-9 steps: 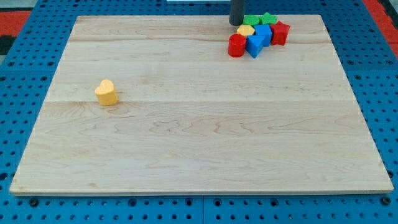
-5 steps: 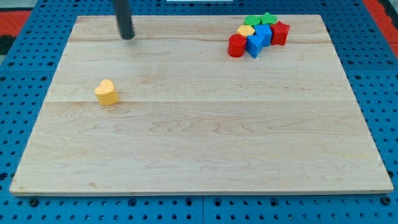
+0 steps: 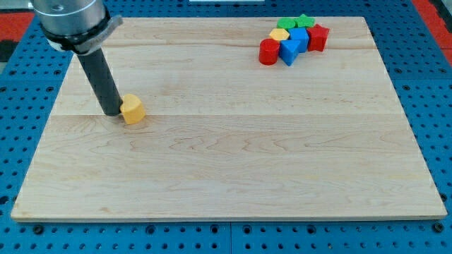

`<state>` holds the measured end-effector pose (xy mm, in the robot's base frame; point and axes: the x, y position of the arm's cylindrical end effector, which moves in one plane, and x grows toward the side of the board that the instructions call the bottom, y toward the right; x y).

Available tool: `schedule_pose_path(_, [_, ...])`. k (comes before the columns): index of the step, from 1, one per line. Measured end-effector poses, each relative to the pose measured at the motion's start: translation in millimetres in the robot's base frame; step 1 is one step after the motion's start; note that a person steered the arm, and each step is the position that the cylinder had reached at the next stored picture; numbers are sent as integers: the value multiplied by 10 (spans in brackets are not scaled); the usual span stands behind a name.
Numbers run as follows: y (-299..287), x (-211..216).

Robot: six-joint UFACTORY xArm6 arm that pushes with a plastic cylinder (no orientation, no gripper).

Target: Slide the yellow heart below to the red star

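My tip (image 3: 112,113) seems to touch the heart's (image 3: 133,110) left side, mid-left on the tabletop (image 3: 226,162); star (image 3: 318,37) upper right. No jaws in view.

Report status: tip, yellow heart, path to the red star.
My tip at yellow heart's left side, touching. Red star far off at view's top right, in the block cluster. Board between them bare.
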<state>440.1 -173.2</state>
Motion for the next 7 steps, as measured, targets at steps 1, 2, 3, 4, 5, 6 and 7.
schedule_pose_path(1, [453,3])
schedule_pose_path(2, [753,3])
schedule_pose_path(3, [985,3])
schedule_pose_path(4, [1195,2])
schedule_pose_path(5, [1462,2])
schedule_pose_path(6, [1760,2])
schedule_pose_path(7, [2056,-4])
